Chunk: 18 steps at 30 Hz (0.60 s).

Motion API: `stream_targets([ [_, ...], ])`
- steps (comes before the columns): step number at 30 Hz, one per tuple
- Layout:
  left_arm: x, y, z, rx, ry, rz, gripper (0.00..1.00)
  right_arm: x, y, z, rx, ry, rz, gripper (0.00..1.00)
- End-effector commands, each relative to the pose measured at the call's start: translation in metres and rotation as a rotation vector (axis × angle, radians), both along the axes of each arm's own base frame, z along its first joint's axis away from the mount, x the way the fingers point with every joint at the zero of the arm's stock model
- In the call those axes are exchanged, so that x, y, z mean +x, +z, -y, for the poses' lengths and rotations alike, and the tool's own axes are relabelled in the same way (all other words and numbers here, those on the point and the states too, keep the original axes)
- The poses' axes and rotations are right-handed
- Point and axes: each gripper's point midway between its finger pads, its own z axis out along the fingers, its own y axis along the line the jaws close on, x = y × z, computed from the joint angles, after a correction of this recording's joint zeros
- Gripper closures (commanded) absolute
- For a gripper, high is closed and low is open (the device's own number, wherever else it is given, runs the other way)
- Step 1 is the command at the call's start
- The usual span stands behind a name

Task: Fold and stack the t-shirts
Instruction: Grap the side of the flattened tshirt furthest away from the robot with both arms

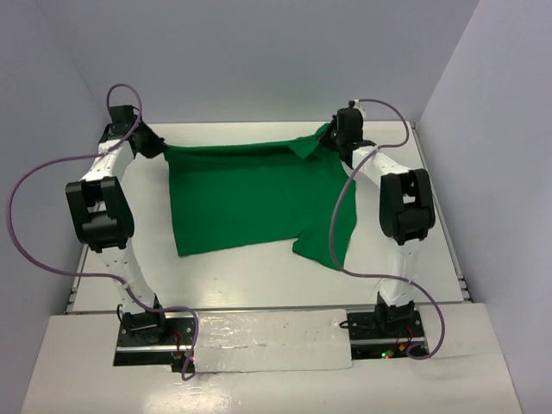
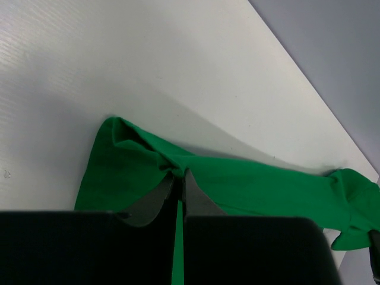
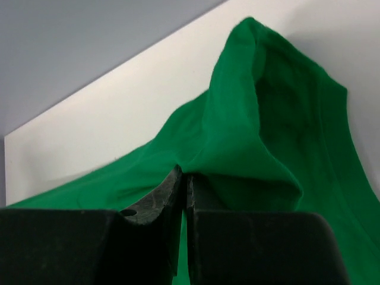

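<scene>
The t-shirt [image 1: 250, 194] is showing plain, unpatterned bright green against the white counter [image 1: 259, 278], while pale lilac-grey walls [image 1: 259, 52] are rising behind.

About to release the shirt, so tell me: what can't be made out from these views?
- Top view: the right arm and its purple cable cross the t-shirt's right edge.
- Left wrist view: black housing hides the left gripper's lower fingers, and the frame's right edge cuts off the shirt.
- Right wrist view: bunched cloth above the right gripper hides the table behind.
</scene>
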Motion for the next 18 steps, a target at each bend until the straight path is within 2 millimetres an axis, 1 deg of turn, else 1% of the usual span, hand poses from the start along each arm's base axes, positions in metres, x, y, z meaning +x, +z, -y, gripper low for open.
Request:
stream_targets([
  [1,-0.003,0.017,-0.007,0.018,-0.010,0.041,0.90,-0.013,0.048,0.005,0.035,-0.024,0.098,0.91],
  [4,0.005,0.012,-0.007,0.016,-0.022,0.037,0.90,-0.022,0.041,0.007,0.046,-0.031,0.088,0.91],
  [5,0.010,0.009,-0.008,0.020,-0.027,0.037,0.90,-0.026,0.039,0.008,0.050,-0.036,0.081,0.91],
  [6,0.010,0.003,-0.008,0.019,-0.027,0.027,0.90,-0.029,0.037,0.008,0.051,-0.039,0.076,0.91],
  [7,0.015,0.002,-0.008,0.023,-0.030,0.033,0.89,-0.030,0.038,0.010,0.054,-0.050,0.081,0.91],
  [9,0.018,0.001,-0.009,0.028,-0.038,0.037,0.90,-0.038,0.037,0.012,0.063,-0.063,0.081,0.91],
  [10,0.018,-0.001,-0.008,0.030,-0.041,0.031,0.90,-0.045,0.034,0.016,0.060,-0.079,0.078,0.91],
  [13,0.013,-0.007,-0.008,0.028,-0.039,0.025,0.90,-0.057,0.032,0.021,0.066,-0.099,0.086,0.91],
  [16,0.010,-0.008,-0.006,0.019,-0.039,0.022,0.90,-0.064,0.026,0.024,0.065,-0.113,0.078,0.91],
  [18,0.005,-0.013,-0.004,0.005,-0.037,0.011,0.90,-0.070,0.021,0.025,0.062,-0.116,0.067,0.91],
])
